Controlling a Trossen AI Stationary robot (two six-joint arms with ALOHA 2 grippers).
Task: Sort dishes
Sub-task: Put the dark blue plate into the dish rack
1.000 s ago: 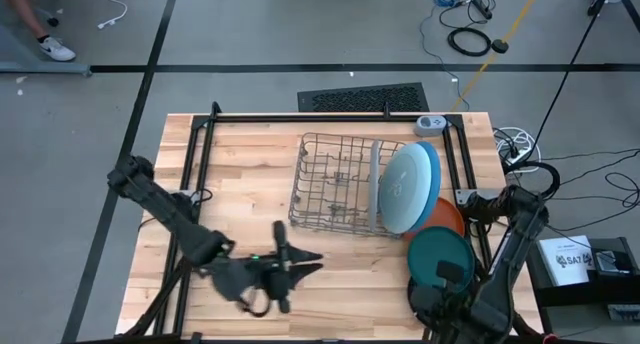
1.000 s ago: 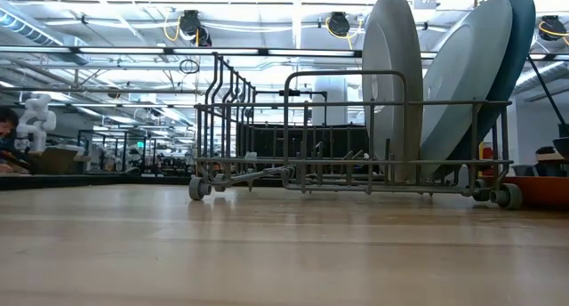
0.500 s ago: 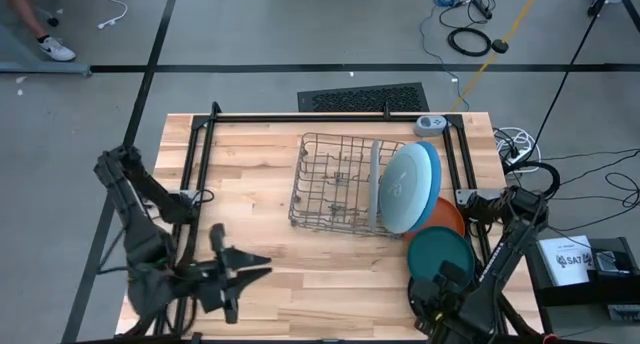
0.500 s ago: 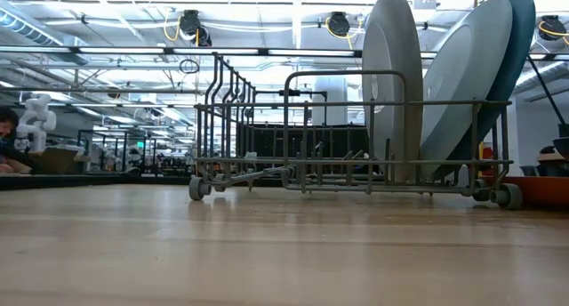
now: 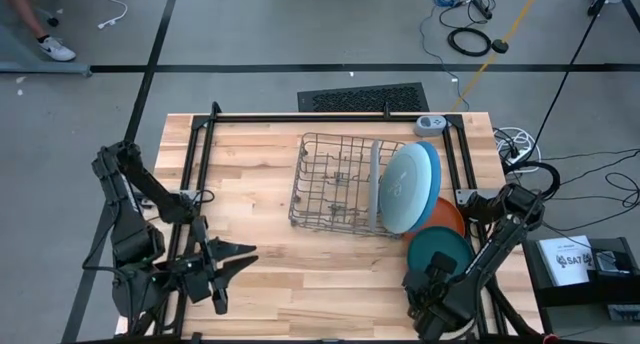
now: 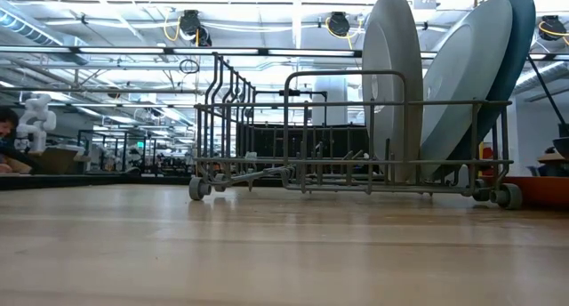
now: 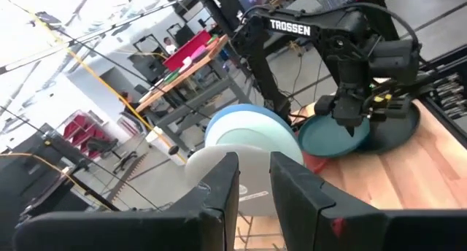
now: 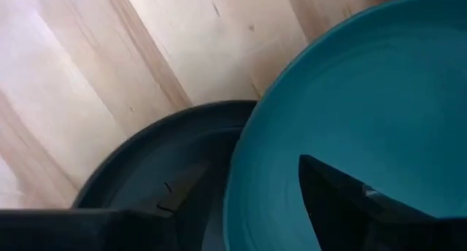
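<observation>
Lower right of the high view, the right tool [image 5: 440, 284], fingers apart, straddles the teal plate's [image 5: 440, 252] rim above a black plate [image 8: 157, 160]. Grey and pale blue plates [image 5: 405, 187] stand in the wire rack [image 5: 335, 184]. The left tool [image 5: 235, 256], fingers narrowly apart and empty, hangs lower left over the worktop [image 5: 330, 274].

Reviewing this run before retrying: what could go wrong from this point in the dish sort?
1. The right gripper sits at the teal plate, which overlaps a black plate and the orange plate; a lift might drag a neighbour.
2. That stack lies near the table edge, so a nudge could push a plate off.
3. The pale plates lean in the dish rack; inserting another could tip them.
</observation>
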